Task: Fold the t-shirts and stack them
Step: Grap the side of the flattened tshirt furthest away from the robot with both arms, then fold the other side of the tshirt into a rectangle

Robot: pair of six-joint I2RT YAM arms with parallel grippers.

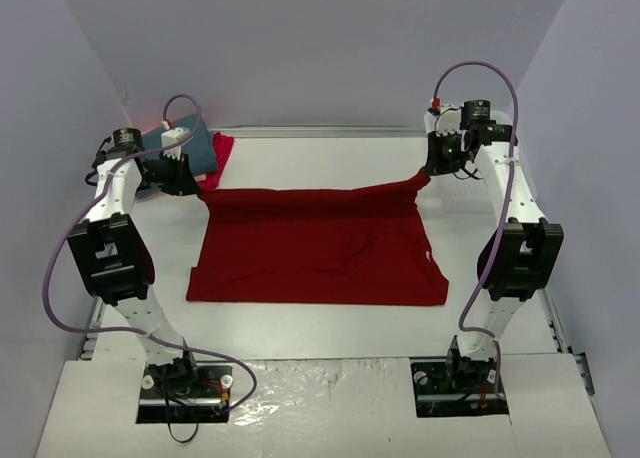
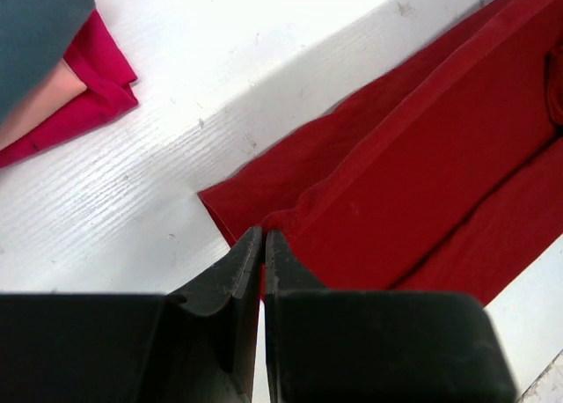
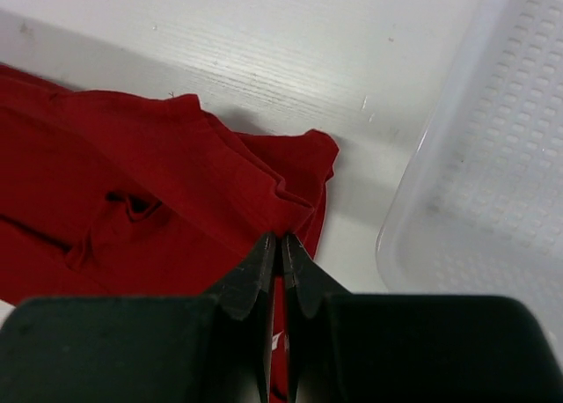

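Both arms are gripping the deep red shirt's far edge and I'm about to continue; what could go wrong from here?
The right gripper pinches only a thin bunch at the deep red t-shirt corner; it may slip out under tension.
The left gripper works close to the slate-teal t-shirt and pinkish-red t-shirt; a swing could disturb them.
The white mesh basket sits beside the right gripper and could be bumped.

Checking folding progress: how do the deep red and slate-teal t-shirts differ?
The deep red t-shirt lies spread mid-table, far corners pinched by the left end effector and right end effector; the slate-teal t-shirt sits compact at the far-left, over a pinkish-red t-shirt, ungripped. Both are plain cloth.
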